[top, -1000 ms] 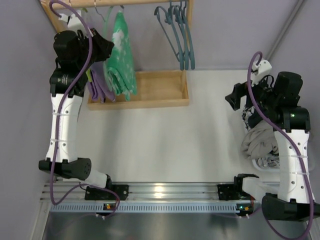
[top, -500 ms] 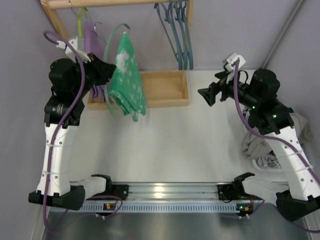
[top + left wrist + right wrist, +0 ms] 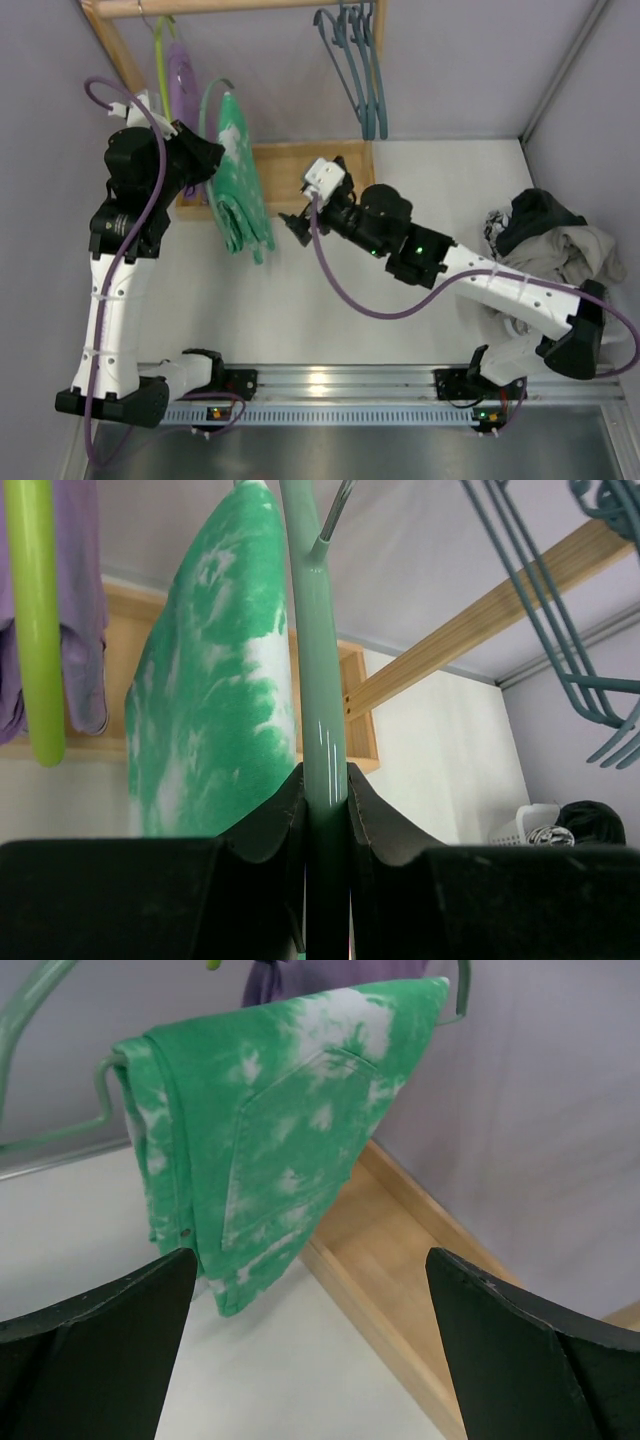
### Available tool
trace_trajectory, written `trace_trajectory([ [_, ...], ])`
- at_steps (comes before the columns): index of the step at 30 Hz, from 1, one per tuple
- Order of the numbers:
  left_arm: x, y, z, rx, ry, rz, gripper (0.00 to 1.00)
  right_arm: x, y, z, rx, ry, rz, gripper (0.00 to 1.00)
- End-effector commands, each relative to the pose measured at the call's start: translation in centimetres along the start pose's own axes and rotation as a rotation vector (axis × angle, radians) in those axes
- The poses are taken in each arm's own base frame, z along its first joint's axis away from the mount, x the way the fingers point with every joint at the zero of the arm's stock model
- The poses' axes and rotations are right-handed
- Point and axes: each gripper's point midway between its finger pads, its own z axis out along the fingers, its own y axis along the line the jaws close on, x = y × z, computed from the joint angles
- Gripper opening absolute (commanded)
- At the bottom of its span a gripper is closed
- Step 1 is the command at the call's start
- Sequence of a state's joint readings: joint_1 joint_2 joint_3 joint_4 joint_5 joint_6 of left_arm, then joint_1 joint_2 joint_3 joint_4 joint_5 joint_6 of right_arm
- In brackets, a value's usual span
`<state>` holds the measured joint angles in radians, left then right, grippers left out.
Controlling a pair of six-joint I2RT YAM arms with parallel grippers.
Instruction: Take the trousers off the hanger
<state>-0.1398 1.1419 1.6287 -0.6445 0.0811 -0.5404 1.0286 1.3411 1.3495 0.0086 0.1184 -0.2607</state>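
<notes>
So left hand [image 3: 325, 780] pinches mint hanger [image 3: 318, 630], presenting green trousers [image 3: 235, 200]; right hand [image 3: 310, 1255], wide open, empty, sits at their 3 o'clock.

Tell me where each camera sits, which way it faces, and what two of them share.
Top external: above and behind the arm bases, looking down on the table, the clothes rail and both arms.
Left wrist: on the left arm, looking up along the green hanger clamped in the left gripper; both fingers show.
Right wrist: on the right arm, facing the green trousers; the right gripper is open, fingers at the bottom corners.
Shared: both wrist views show the green trousers and the wooden tray.
</notes>
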Motion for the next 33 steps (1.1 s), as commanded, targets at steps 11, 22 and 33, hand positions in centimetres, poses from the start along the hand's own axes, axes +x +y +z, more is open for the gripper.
trace_trajectory([
  [11,-4.0,-3.8,-1.5,0.111,-0.124,-0.142,0.0,-0.8,8.7,2.7,0.021,-0.152,0.079,0.99],
  [22,-3.9,-5.2,-1.1,0.164,-0.084,-0.198,0.0,-1.2,9.2,3.3,0.026,-0.274,-0.007,0.99],
  [33,-4.3,-5.9,-1.7,0.189,-0.087,-0.212,0.0,0.0,9.3,5.4,0.078,-0.291,-0.04,0.99],
])
